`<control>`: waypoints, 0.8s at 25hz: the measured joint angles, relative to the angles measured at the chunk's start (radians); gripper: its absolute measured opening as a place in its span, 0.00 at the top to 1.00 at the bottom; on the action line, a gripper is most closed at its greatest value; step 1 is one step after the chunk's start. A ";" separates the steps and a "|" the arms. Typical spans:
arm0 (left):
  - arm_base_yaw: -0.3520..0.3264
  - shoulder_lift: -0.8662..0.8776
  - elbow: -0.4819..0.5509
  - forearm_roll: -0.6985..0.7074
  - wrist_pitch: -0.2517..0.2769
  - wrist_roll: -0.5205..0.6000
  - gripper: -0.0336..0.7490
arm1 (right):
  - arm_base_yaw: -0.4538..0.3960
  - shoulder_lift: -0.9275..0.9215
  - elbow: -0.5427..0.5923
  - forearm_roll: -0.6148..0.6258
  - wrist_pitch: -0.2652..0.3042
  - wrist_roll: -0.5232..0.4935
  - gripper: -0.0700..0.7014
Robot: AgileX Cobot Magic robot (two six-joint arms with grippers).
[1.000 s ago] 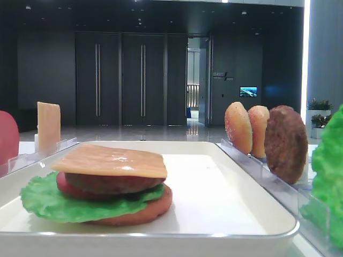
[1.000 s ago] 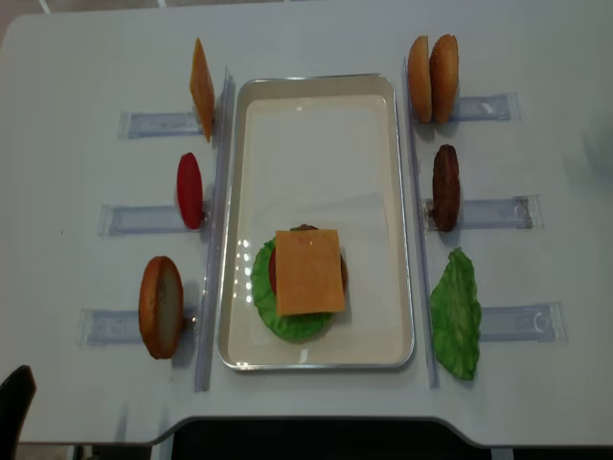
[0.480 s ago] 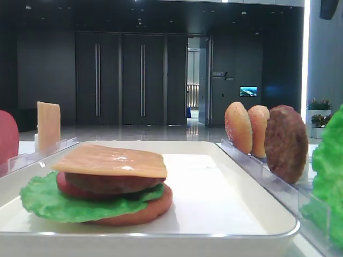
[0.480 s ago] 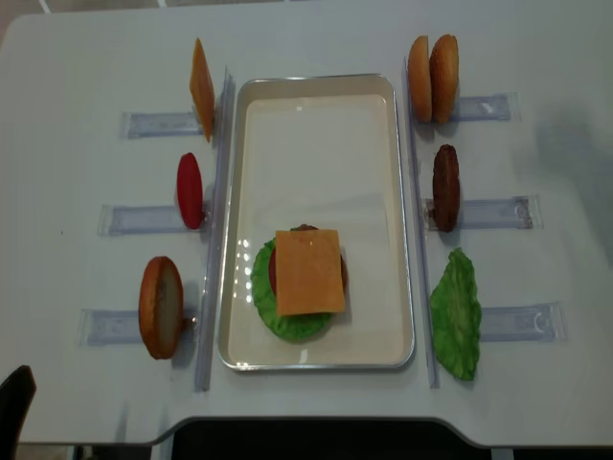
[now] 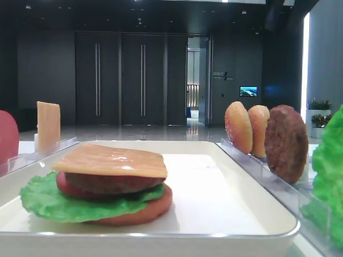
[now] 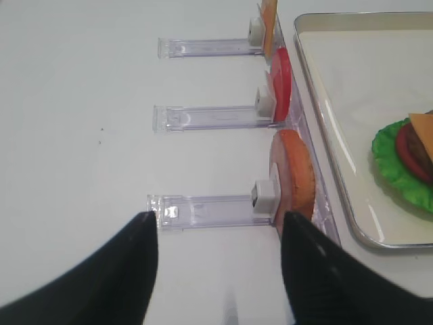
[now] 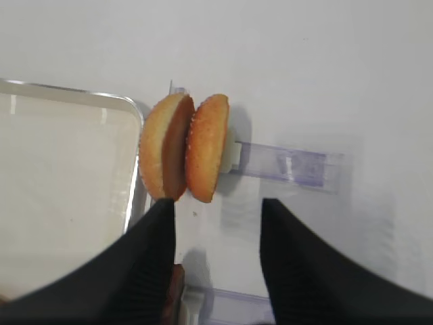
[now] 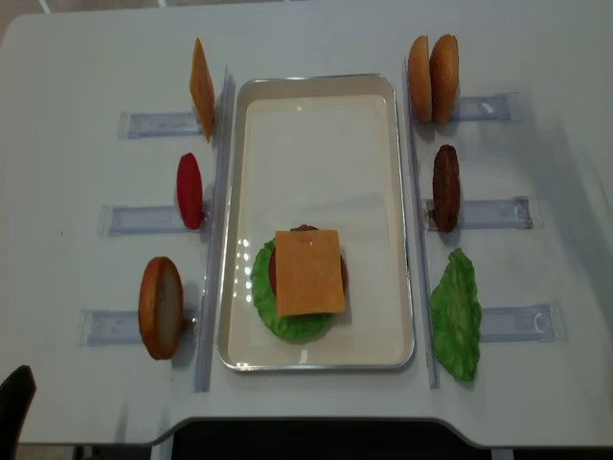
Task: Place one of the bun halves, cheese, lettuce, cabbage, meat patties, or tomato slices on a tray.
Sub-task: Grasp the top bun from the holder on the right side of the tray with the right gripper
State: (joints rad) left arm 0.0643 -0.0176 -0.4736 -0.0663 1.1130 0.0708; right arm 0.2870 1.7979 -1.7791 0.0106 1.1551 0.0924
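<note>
The white tray point(image 8: 316, 105) holds a stack of reddish bun bottom, lettuce, tomato and patty, topped with a cheese slice point(image 8: 308, 271). Two domed bun halves point(image 8: 431, 79) stand on edge in the rack at the tray's far right. A meat patty point(image 8: 445, 188) and a lettuce leaf point(image 8: 456, 314) sit nearer on that side. On the left stand cheese point(image 8: 201, 89), a tomato slice point(image 8: 190, 190) and a bun bottom point(image 8: 160, 307). My right gripper point(image 7: 216, 204) hangs open and empty above the table, just short of the bun halves point(image 7: 186, 147). My left gripper point(image 6: 218, 218) is open and empty beside the bun bottom point(image 6: 294, 176).
Clear plastic racks point(image 8: 493, 213) line both sides of the tray. In the right wrist view the tray's rim point(image 7: 132, 196) lies left of the buns, and the patty's edge point(image 7: 176, 291) shows by the left finger. A dark part of the left arm point(image 8: 14, 407) sits at the front-left corner.
A shadow has spread over the table's right side toward the bun rack. None of the food pieces has moved.
</note>
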 joint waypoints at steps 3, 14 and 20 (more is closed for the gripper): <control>0.000 0.000 0.000 0.000 0.000 0.000 0.39 | 0.017 0.030 -0.020 0.000 0.003 0.032 0.53; 0.000 0.000 0.000 0.000 0.000 0.000 0.39 | 0.042 0.058 -0.023 -0.002 -0.016 0.089 0.52; 0.000 0.000 0.000 0.000 0.000 0.000 0.39 | 0.110 0.060 -0.023 -0.039 -0.088 0.131 0.45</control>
State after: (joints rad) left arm 0.0643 -0.0176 -0.4736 -0.0663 1.1130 0.0708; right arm 0.3969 1.8579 -1.8022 -0.0282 1.0669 0.2229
